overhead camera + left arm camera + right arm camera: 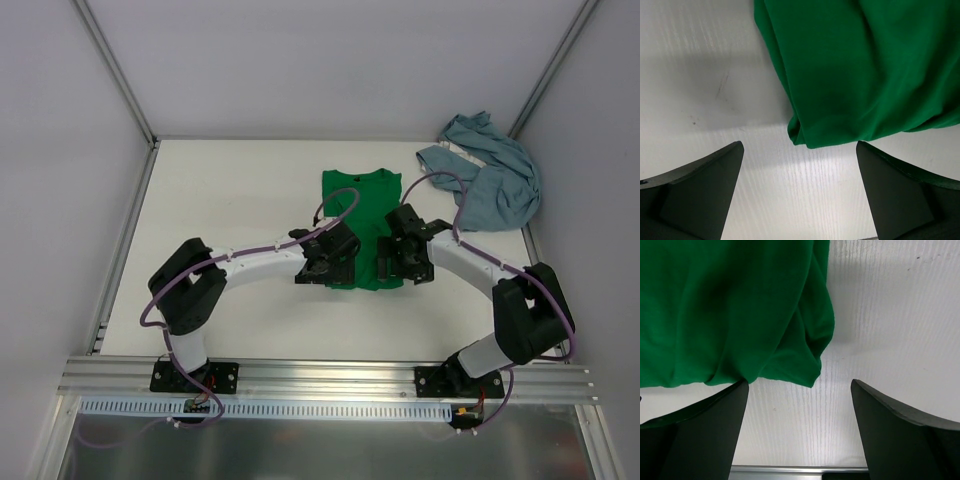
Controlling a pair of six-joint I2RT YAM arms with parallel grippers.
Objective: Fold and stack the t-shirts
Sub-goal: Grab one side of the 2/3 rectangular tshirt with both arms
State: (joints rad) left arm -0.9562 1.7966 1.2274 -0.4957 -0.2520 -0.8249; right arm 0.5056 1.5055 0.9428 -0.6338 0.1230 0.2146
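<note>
At mid-table, the green shirt [362, 215] lies flat, its sleeves apparently folded in, with both near hem corners just ahead of the fingers. The left gripper [800, 155] and right gripper [799, 390] gape wide, empty; each should straddle its corner, pinch every layer, then lift evenly together. The blue shirt [490, 180] lies crumpled at the far right of the table [230, 200].

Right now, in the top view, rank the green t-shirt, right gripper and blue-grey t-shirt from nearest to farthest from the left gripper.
1. Green t-shirt, its near corner right at the left gripper.
2. Right gripper, across the shirt's near edge.
3. Blue-grey t-shirt, crumpled in the far right corner.
</note>
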